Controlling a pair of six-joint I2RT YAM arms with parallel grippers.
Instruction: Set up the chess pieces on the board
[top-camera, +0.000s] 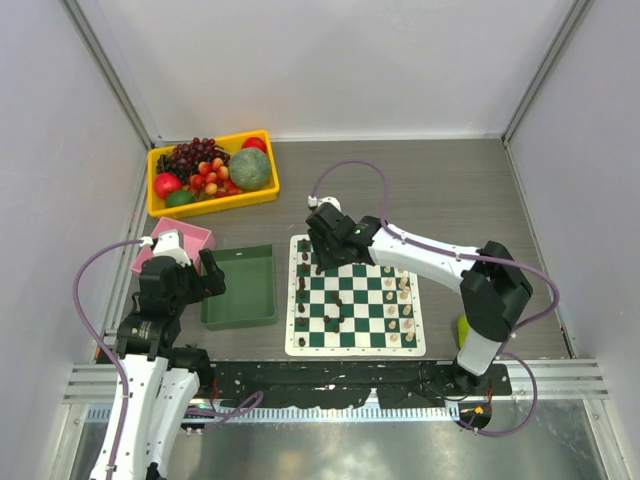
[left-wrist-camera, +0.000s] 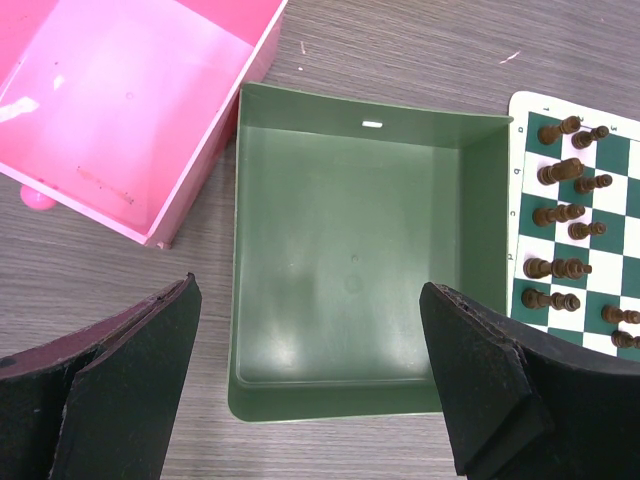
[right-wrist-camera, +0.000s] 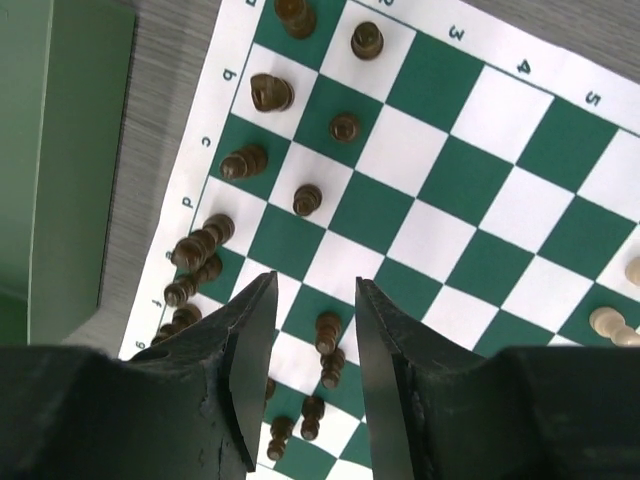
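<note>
The green and white board (top-camera: 355, 296) lies right of centre on the table. Dark chess pieces (top-camera: 303, 290) stand along its left side, with a few (top-camera: 337, 312) nearer the middle. Cream pieces (top-camera: 400, 300) stand along its right side. My right gripper (top-camera: 322, 262) hovers over the board's far left part, open and empty. In the right wrist view its fingers (right-wrist-camera: 250, 350) frame dark pieces (right-wrist-camera: 328, 332) below. My left gripper (top-camera: 190, 282) is open and empty, over the left part of the green tray (left-wrist-camera: 350, 260). The board's edge with dark pieces (left-wrist-camera: 560, 212) shows in the left wrist view.
A green tray (top-camera: 240, 287) sits left of the board. A pink box (top-camera: 180, 243) stands beside my left arm. A yellow bin (top-camera: 212, 172) with cherries, grapes and other fruit is at the back left. A yellow-green object (top-camera: 463, 327) lies by the right arm's base.
</note>
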